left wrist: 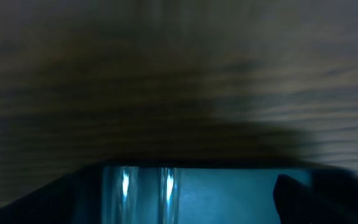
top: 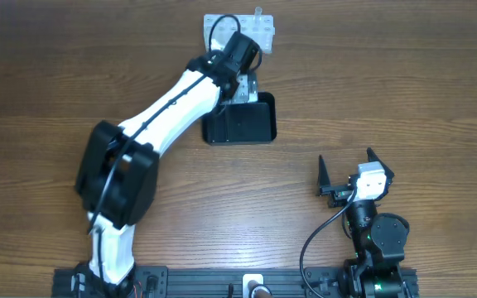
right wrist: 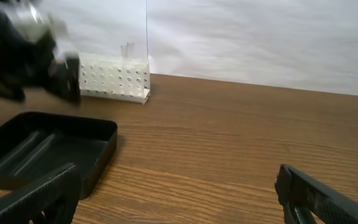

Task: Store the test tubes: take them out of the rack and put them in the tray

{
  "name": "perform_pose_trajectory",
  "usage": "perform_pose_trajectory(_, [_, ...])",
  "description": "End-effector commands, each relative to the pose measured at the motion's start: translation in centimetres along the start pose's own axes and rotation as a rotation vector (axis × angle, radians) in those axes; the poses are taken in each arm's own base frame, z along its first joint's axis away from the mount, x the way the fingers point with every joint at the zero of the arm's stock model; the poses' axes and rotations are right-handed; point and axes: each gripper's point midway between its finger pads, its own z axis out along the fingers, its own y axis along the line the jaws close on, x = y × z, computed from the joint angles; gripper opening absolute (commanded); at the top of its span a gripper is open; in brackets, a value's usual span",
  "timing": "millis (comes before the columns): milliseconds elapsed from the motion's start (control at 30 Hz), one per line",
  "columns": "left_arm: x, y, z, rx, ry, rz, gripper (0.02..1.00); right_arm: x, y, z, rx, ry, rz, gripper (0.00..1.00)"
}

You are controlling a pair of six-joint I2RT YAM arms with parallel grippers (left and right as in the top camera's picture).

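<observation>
From above I see my left arm stretched up the table to the white rack, with the left hand hanging over the black tray's far edge, where it faces the rack. The tray sits just beside the rack, on the side toward the arm bases. One clear test tube stands upright at the rack's far edge, and the right wrist view shows it rising above the perforated top of the rack. The left wrist view is badly blurred: a glass tube shows close up against a dark-rimmed, bluish surface with wood grain beyond it. The left hand is released. The right hand hovers over bare table, well apart from tray and rack, released with its fingers spread wide and nothing between them. From that wrist the tray lies nearer than the rack
</observation>
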Motion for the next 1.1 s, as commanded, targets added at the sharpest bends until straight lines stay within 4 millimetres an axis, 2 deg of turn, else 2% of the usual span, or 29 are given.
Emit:
perform_pose_trajectory(33, [-5.7,1.4,-9.0,0.007,-0.247,-0.060,0.996,0.1,0.1,0.0,-0.007,-0.001,0.003,0.991])
perform_pose_trajectory(133, [-7.8,2.6,-13.4,0.000,-0.361,-0.098,0.998,0.1,0.1,0.0,-0.007,-0.001,0.003,0.991])
perform_pose_trajectory(333, [-12.3,6.0,-24.0,-0.006,-0.679,-0.249,0.998,0.1,0.1,0.0,-0.007,-0.001,0.004,0.991])
perform_pose_trajectory(467, [-14.9,8.5,-30.2,0.069,-0.872,-0.376,0.998,0.1,0.1,0.0,-0.007,-0.001,0.003,0.991])
perform_pose_trajectory(500, [-15.5,9.5,-32.2,0.115,-0.939,-0.419,0.996,0.1,0.1,0.0,-0.007,-0.001,0.003,0.991])
perform_pose_trajectory(600, [-15.5,11.4,-34.9,0.173,-1.025,-0.439,0.998,0.1,0.1,0.0,-0.007,-0.001,0.003,0.991])
perform_pose_trajectory(733, [-13.9,12.6,-37.5,0.229,-1.126,-0.248,0.996,0.1,0.1,0.0,-0.007,-0.001,0.004,0.993])
perform_pose_trajectory(833, [-11.6,13.2,-38.2,0.266,-1.197,-0.103,0.996,0.1,0.1,0.0,-0.007,-0.001,0.003,0.993])
perform_pose_trajectory(900, [-9.8,13.6,-37.9,0.292,-1.227,-0.042,0.998,0.1,0.1,0.0,-0.007,-0.001,0.003,0.991])
perform_pose_trajectory(1100, [-3.6,16.2,-35.5,0.343,-1.288,0.030,0.998,0.1,0.1,0.0,-0.007,-0.001,0.003,0.991])
